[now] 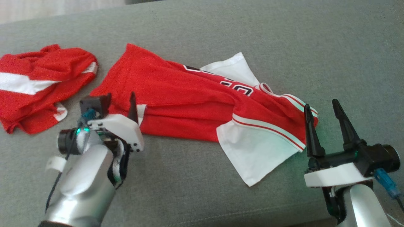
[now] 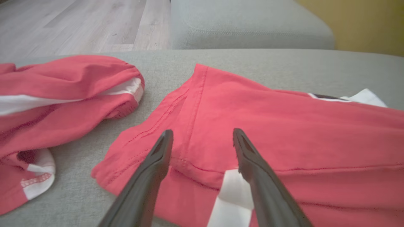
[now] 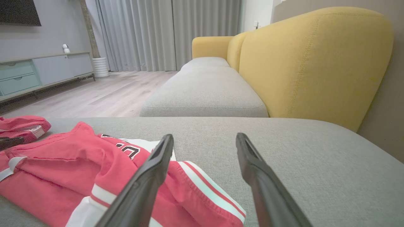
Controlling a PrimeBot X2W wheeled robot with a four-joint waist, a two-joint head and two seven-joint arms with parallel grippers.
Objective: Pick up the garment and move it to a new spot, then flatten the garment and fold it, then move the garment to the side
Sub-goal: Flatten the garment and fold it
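The red jersey (image 1: 189,104) lies rumpled across the grey sofa seat (image 1: 284,47), stretched from left to right. The left gripper (image 1: 120,101) is low at the jersey's left hem, jaws apart with fabric showing between them. The right gripper (image 1: 320,105) is just beside the jersey's right end, jaws also spread. Both arms reach in from the near edge, fingers pointing toward the far side. A second red garment (image 1: 38,85) lies further left.

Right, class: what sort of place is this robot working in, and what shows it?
Probably a home living room: a yellow-backed sofa, floor-length curtains, and a low cabinet under a wall screen.
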